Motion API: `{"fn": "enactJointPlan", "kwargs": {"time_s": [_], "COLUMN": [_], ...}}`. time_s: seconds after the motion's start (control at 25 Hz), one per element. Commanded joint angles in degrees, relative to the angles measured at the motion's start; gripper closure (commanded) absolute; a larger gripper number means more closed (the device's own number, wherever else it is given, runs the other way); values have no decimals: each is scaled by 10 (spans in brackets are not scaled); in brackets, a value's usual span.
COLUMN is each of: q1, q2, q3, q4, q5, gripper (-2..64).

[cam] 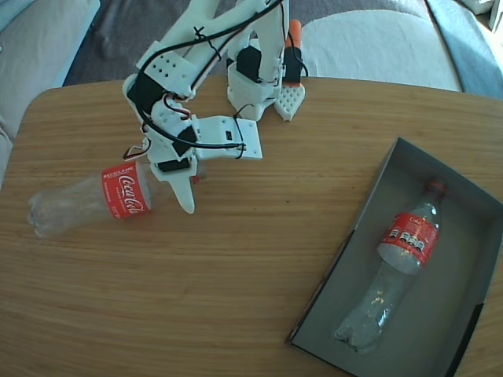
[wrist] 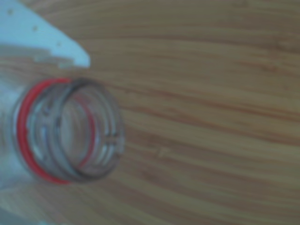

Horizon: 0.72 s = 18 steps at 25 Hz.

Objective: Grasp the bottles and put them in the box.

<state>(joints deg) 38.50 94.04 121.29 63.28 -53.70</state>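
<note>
Gripper [cam: 191,182] open around neck of bottle [cam: 82,200] lying on bench [cam: 236,259] | wrist view: open bottle mouth with red ring between fingers [wrist: 44,40] | second bottle [cam: 397,267] lies in box [cam: 460,228], well right of gripper

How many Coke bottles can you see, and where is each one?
2. One bottle lies inside the box at right in the fixed view; the other bottle lies on the table at left, at the gripper.
</note>
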Motion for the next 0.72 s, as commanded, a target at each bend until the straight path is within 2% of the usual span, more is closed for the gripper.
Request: {"fn": "enactJointPlan", "kwargs": {"time_s": [0.0, 0.56, 0.68], "q1": [0, -1, -1], "q2": [3, 4, 6], "q3": [-25, -20, -21], "q4": [-2, -2, -2], "q5": [-1, -1, -1], "gripper": [158, 162, 237]}}
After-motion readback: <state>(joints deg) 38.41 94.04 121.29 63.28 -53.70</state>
